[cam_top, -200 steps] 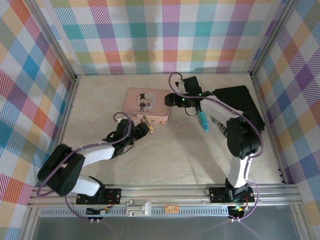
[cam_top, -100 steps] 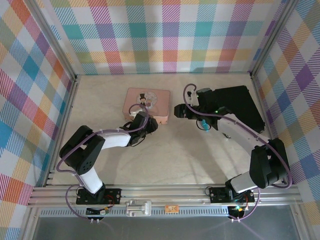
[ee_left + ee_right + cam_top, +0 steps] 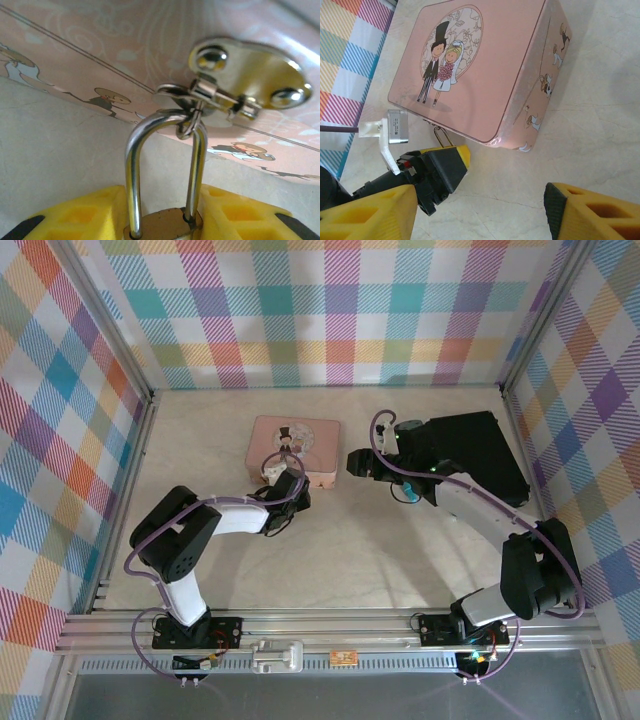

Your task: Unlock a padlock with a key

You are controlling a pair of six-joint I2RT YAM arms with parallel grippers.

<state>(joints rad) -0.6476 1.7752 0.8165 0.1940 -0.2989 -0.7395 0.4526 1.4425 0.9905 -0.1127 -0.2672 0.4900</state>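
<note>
Now closing: left gripper point(image 3: 297, 486) on the padlock point(image 3: 164, 224)

Little shifts since half a second ago: the shackle hangs through the hasp point(image 3: 240, 85) of the closed pink tin point(image 3: 295, 445) (contents hidden); right gripper point(image 3: 480, 210) hovers beside it, fingers spread

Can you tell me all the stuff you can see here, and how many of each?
pink tin: one, pink with a bride-and-groom picture, mid-table
padlock: one, brass with a silver shackle, hooked through the tin's clasp
clasp: one, silver, on the tin's near wall
teal tube: one, teal, right of the tin
black box: one, black, back right
table: one, beige, under everything
left gripper: one, yellow fingers, closing on the padlock
right gripper: one, yellow fingers, open, off the tin's right end
</note>
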